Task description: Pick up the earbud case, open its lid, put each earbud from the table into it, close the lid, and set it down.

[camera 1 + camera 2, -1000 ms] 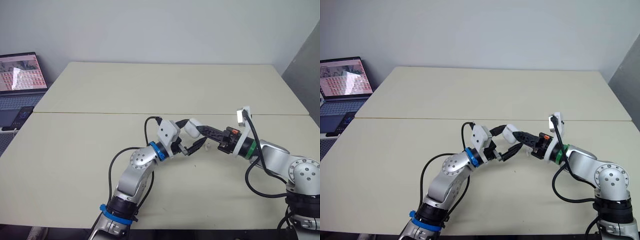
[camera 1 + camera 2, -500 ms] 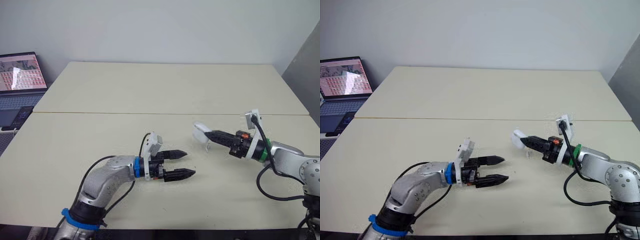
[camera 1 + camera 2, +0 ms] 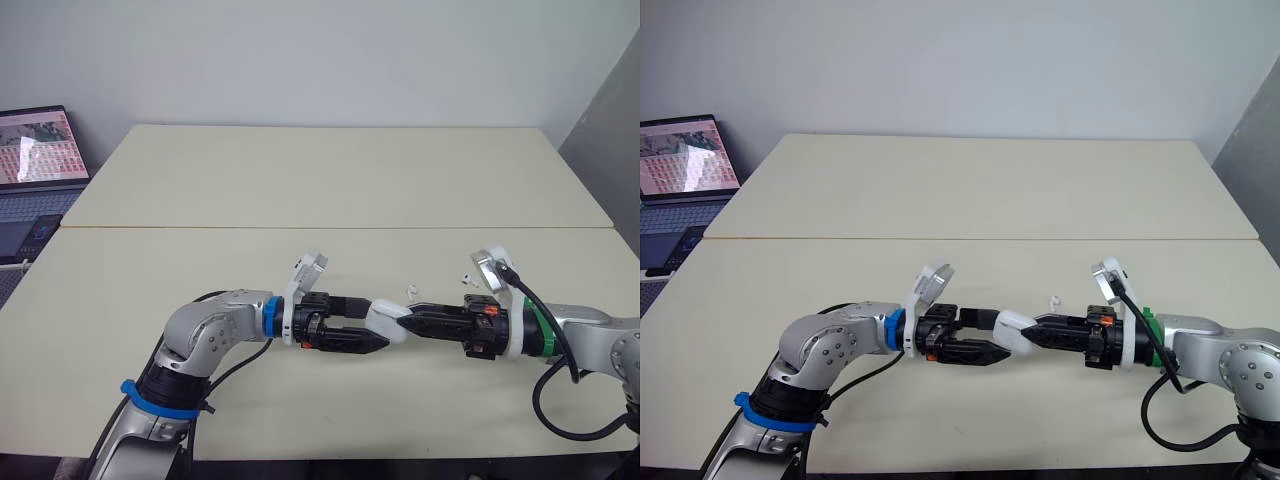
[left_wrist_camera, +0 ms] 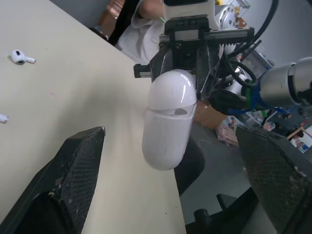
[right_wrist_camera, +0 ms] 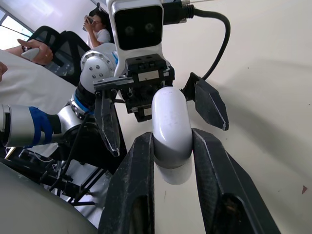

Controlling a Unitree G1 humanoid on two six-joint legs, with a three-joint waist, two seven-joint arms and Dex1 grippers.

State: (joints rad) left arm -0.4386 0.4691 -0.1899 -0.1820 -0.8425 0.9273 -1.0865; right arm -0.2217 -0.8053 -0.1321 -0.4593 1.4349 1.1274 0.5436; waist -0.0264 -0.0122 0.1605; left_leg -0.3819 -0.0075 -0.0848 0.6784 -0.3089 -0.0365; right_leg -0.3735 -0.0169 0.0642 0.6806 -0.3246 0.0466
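Observation:
The white earbud case (image 3: 384,320) hangs just above the table, lid closed, and my right gripper (image 3: 406,323) is shut on its far end. In the right wrist view both fingers (image 5: 214,180) clamp the case (image 5: 170,124). My left gripper (image 3: 377,325) faces it from the left, open, with the case's free end between its fingertips and not touched. The left wrist view shows the case (image 4: 168,117) ahead between the wide-apart fingers (image 4: 73,180). Two white earbuds lie on the table behind the grippers: one (image 3: 410,290) near the case, the other (image 3: 466,279) further right.
A laptop (image 3: 35,150) and a dark device (image 3: 28,234) sit off the table's left edge. The seam between the two tabletops (image 3: 200,227) runs across behind the grippers. People sit in the background of the right wrist view (image 5: 100,24).
My right gripper has carried the case toward the front. My left gripper has moved toward the front and turned to face it, so the case now sits between its open fingertips.

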